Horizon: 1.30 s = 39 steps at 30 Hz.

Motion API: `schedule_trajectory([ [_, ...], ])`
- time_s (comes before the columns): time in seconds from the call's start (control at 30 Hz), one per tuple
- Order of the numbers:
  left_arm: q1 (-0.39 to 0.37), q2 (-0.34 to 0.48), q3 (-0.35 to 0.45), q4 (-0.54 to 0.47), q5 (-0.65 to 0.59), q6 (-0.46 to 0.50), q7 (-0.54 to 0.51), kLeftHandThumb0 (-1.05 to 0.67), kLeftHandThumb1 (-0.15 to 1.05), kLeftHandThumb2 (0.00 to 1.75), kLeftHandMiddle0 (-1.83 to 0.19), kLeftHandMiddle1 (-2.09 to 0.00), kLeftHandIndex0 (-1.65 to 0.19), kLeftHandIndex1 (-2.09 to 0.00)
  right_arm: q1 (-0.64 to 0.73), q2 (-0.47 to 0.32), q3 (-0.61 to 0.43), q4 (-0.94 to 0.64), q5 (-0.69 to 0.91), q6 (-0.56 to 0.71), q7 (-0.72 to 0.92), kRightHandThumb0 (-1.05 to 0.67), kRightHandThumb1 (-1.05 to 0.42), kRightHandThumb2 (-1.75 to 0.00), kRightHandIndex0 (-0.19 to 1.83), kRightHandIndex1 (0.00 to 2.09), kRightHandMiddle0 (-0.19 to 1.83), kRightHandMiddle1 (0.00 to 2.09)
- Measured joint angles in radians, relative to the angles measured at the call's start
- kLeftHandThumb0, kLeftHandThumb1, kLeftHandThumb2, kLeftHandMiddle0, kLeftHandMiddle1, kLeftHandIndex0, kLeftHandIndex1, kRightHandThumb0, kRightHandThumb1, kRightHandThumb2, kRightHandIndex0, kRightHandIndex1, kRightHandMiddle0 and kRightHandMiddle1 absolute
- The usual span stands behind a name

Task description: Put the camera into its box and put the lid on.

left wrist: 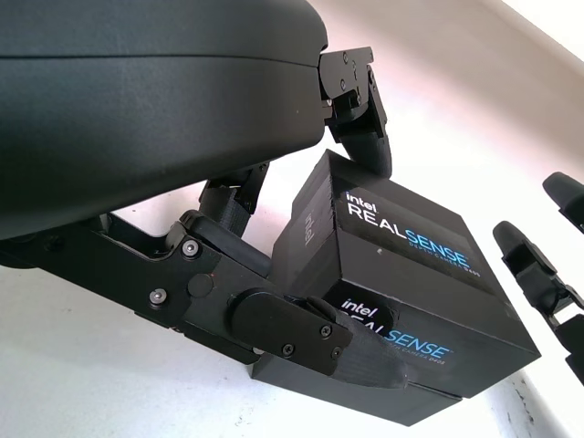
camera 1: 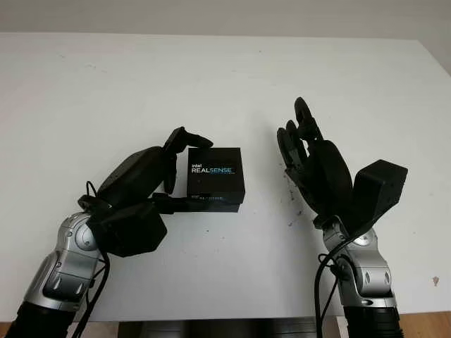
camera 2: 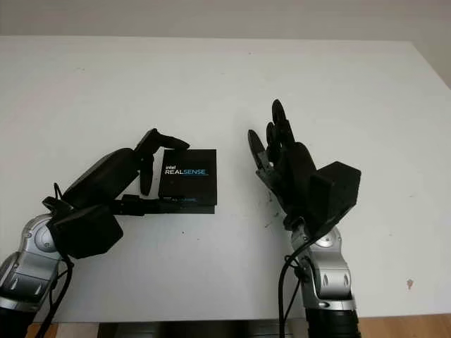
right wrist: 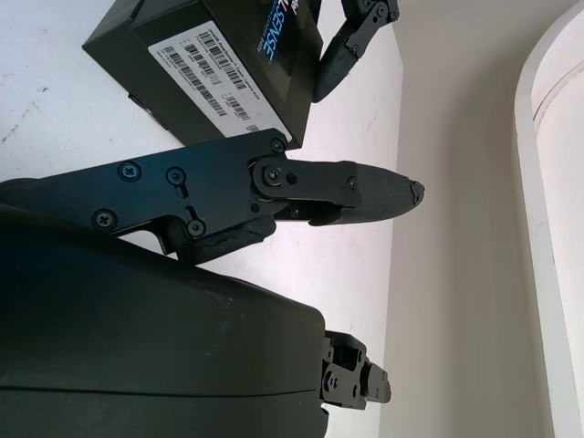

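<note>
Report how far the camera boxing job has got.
Done, by the look of it: the lid sits on the black RealSense box, so the camera cannot be seen. In hand: the left hand has fingers against the box's side. The right hand is open, beside the box. Left: let go, withdraw.

Bright, even light; soft shadows, wrist views sharp.
</note>
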Motion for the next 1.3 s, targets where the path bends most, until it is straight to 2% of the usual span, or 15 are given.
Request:
schedule_trajectory([
  [0.17,0.0,0.0,0.0,0.0,-0.001,0.0,-0.001,-0.36,1.05,0.27,-0.52,-2.09,0.02,-1.78,0.0,0.0,0.0,0.0,0.0,0.0,0.0,-0.56,-1.05,-0.41,-0.16,0.05,-0.11,0.05],
  [0.47,0.0,0.0,0.012,0.0,-0.019,-0.012,0.0,-0.36,1.05,0.28,-0.42,-2.09,0.01,-1.75,0.0,-0.003,0.0,0.0,-0.002,-0.002,0.003,-0.56,-1.05,-0.41,-0.16,0.05,-0.11,0.05],
  [0.67,0.013,0.0,0.021,-0.018,-0.027,-0.036,0.0,-0.37,1.05,0.28,-0.48,-2.09,-0.02,-1.71,0.0,-0.003,0.0,0.0,-0.001,-0.002,0.004,-0.55,-1.05,-0.41,-0.15,0.06,-0.11,0.05],
  [0.83,0.019,0.012,0.026,-0.02,-0.015,-0.037,0.001,-0.38,1.05,0.29,-0.36,-2.09,-0.02,-1.74,0.0,-0.003,-0.001,0.0,-0.001,-0.006,0.004,-0.56,-1.05,-0.4,-0.15,0.06,-0.11,0.05],
  [1.07,0.019,0.013,0.026,-0.02,0.0,-0.039,0.007,-0.39,1.05,0.29,-0.38,-2.09,-0.02,-1.78,0.0,-0.008,-0.001,0.0,-0.002,-0.004,0.007,-0.56,-1.05,-0.41,-0.15,0.05,-0.11,0.06],
  [1.3,0.019,0.012,0.026,-0.005,0.01,-0.05,0.021,-0.39,1.05,0.29,-0.38,-2.09,-0.04,-1.67,0.0,-0.008,-0.003,0.0,0.004,-0.003,0.008,-0.55,-1.05,-0.4,-0.16,0.05,-0.11,0.05],
])
